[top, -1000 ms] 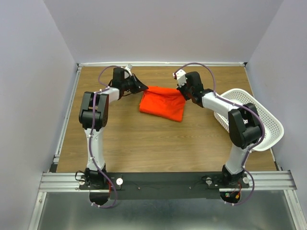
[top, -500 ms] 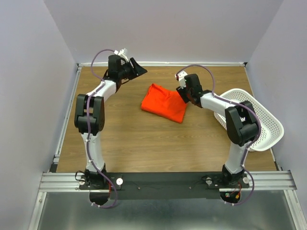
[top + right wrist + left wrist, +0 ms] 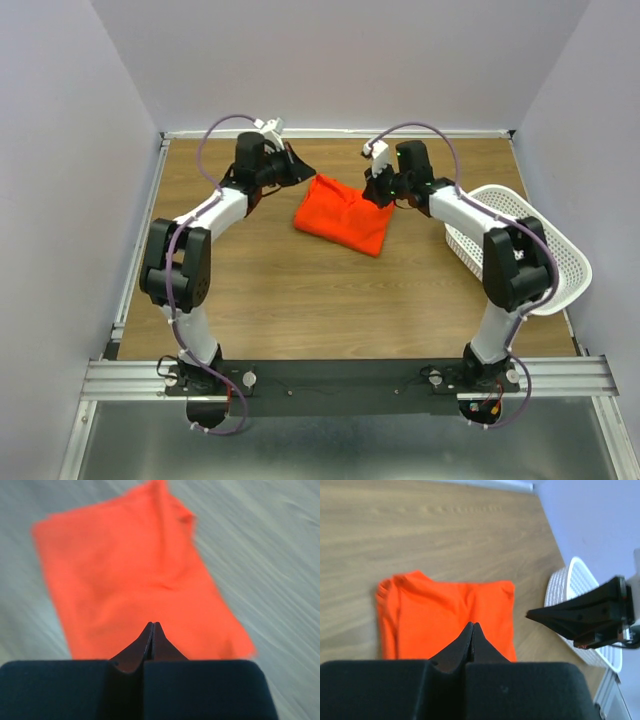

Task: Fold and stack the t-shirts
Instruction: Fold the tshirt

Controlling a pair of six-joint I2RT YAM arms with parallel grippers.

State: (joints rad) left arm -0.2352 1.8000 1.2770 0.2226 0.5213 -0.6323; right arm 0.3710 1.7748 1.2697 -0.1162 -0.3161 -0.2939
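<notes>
left gripper and right gripper have let go and clenched shut, seemingly empty. the t-shirt lies folded; stacking comes next.

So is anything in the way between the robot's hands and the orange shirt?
No, nothing visible. The left gripper and the right gripper, both shut, are raised well above the folded orange t-shirt. The white basket stands off to the right, out of the way.

The left gripper and right gripper have released the 2 far corners of the t-shirt and closed again, empty, lifted well above it.
</notes>
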